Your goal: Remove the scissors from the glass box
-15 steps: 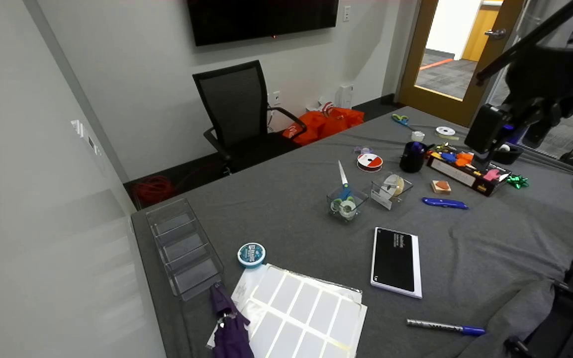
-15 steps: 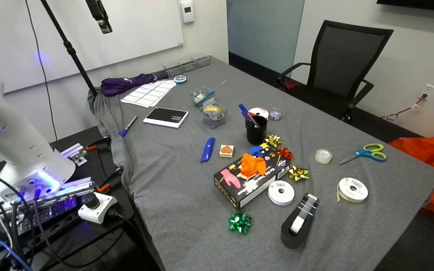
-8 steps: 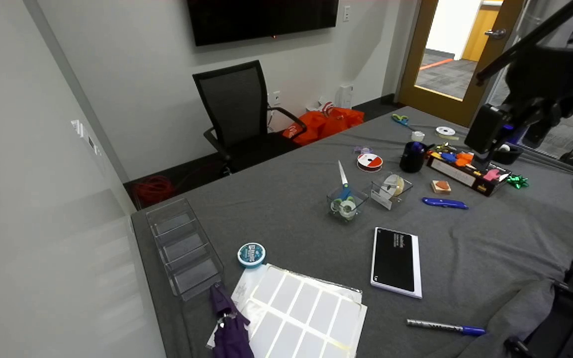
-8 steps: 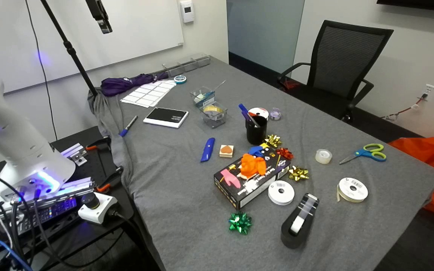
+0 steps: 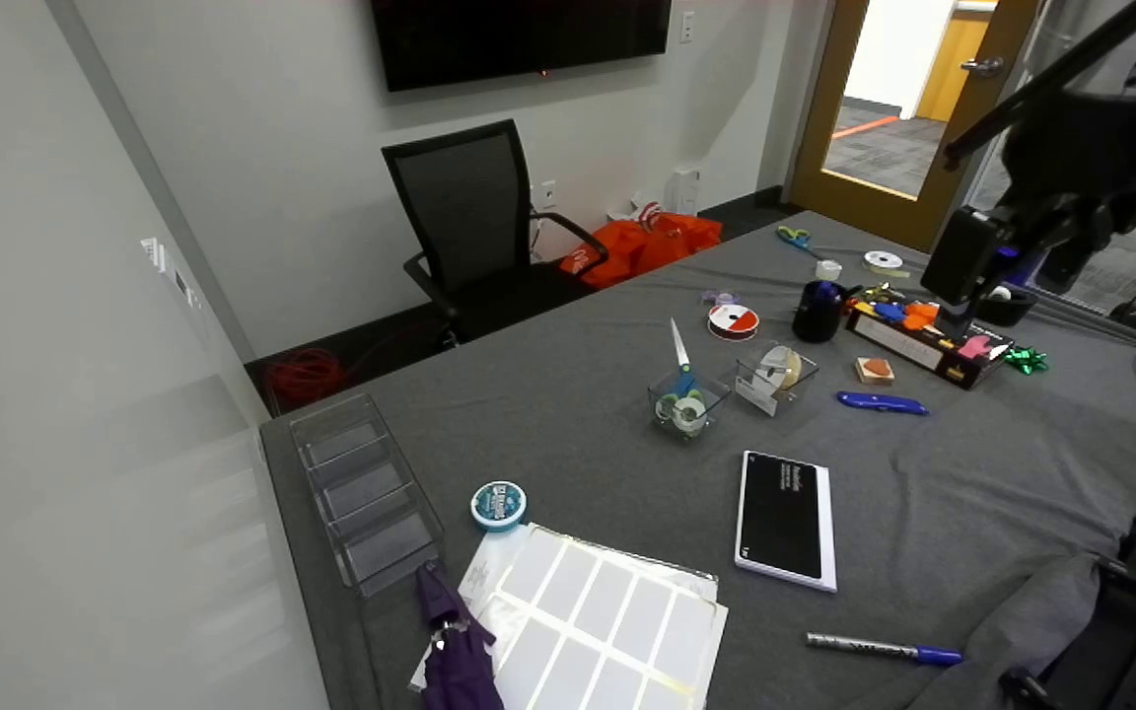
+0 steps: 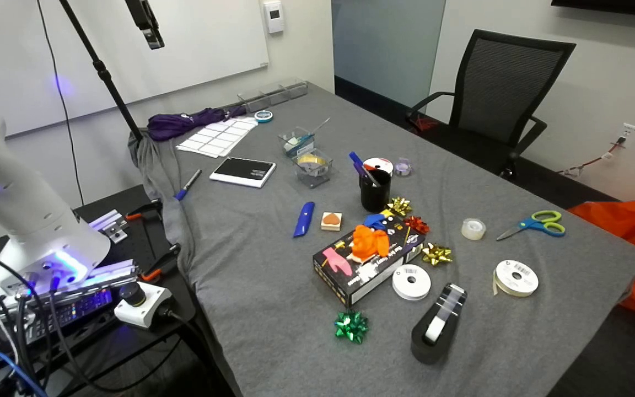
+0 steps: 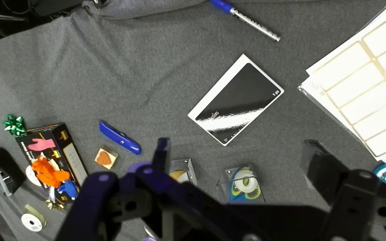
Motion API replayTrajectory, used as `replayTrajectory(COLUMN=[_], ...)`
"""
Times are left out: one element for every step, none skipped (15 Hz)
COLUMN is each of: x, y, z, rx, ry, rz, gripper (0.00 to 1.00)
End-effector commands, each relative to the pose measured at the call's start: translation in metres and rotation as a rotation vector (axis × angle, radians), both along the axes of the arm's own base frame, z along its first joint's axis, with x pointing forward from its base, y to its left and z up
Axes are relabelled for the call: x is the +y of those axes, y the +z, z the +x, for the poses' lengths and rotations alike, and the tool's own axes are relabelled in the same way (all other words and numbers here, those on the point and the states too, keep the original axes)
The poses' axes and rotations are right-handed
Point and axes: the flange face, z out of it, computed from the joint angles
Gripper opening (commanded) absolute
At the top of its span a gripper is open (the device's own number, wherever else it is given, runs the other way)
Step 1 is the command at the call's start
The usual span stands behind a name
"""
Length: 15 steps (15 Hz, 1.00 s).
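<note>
The scissors (image 5: 684, 381) have blue and green handles and stand tilted in the small clear glass box (image 5: 716, 399), handles down and blades up over the rim. A white tape roll (image 5: 689, 416) lies in the box with them. The scissors (image 6: 305, 139) and glass box (image 6: 284, 144) also show in the other exterior picture. In the wrist view, the handles (image 7: 238, 197) and box wall (image 7: 222, 187) lie below the jaws; the blades are hidden behind the gripper body. My gripper (image 7: 238, 145) is open and empty, high above the table. The dark hand (image 5: 1086, 148) shows at an exterior view's upper right.
A second clear box (image 7: 191, 170) with tape stands beside the glass box. A black-and-white flat pack (image 7: 240, 100), blue cutter (image 7: 121, 138), wooden stamp (image 7: 106, 158) and black pen cup (image 6: 375, 193) are nearby. Other scissors (image 6: 543, 223) lie near the far table edge.
</note>
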Motion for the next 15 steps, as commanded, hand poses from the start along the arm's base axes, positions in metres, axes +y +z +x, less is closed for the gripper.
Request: replayTrajectory(x=[0.0002,0.0002,0.0002,0.0002,0.0002,0.0002,0.0002,0.0002,0.0002,0.0002,0.0002,0.0002,-0.0005,-0.0005,0.0003], y=[0.0005,0.0005,0.0005,0.0005,0.0005,0.0005,0.0005,0.0005,0.0005,0.0005,0.0005,0.0005,-0.0027,-0.0051,-0.0072], z=[0.0002,0.0002,0.0002,0.0002,0.0002,0.0002,0.0002,0.0002,0.0002,0.0002,0.0002,0.0002,0.0020,0.0047,0.0093], rx=[0.001,0.001,0.001,0.001,0.001,0.001,0.001,0.001,0.001,0.001,0.001,0.001,0.003,0.003,-0.002], ry=[0.000,0.000,0.000,0.000,0.000,0.000,0.000,0.000,0.000,0.000,0.000,0.000,0.005,0.001,-0.001], rz=[-0.001,-0.001,-0.001,-0.001,-0.001,-0.001,-0.001,-0.001,-0.001,-0.001,-0.001,-0.001,-0.009,-0.012,-0.011], gripper=[1.00,1.00,1.00,1.00,1.00,1.00,1.00,1.00,1.00,1.00,1.00,1.00,1.00,1.00,1.00])
